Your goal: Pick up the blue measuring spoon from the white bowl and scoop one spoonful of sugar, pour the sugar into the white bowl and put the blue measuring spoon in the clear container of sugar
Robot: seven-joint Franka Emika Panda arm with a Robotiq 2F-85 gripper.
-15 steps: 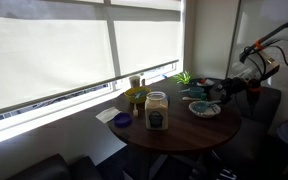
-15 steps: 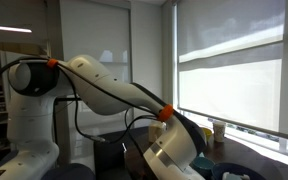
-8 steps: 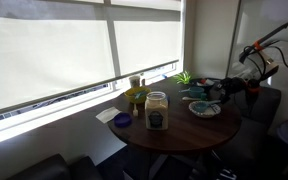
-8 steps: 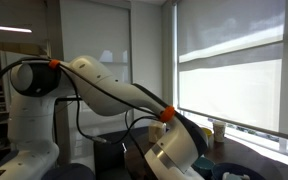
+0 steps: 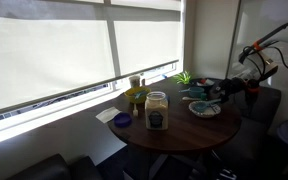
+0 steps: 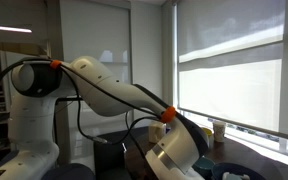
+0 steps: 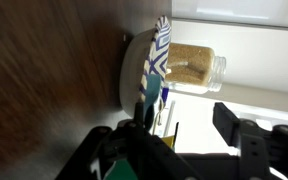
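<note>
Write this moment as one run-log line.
blue measuring spoon: in white bowl | gripper: jaws apart at bowl | step: pick-up, spoon not yet gripped

White arm, orange joint rings, black cables, black jaws.

round dark-brown table: wood grain, faint sheen | clear rounded jar: transparent, smooth | pale sugar: granular, matt | white arm casing: glossy plastic

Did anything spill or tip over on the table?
Nothing stands out. The sugar jar stands upright, the white bowl sits flat, and no spill shows on the table, as far as these small pictures show.
</note>
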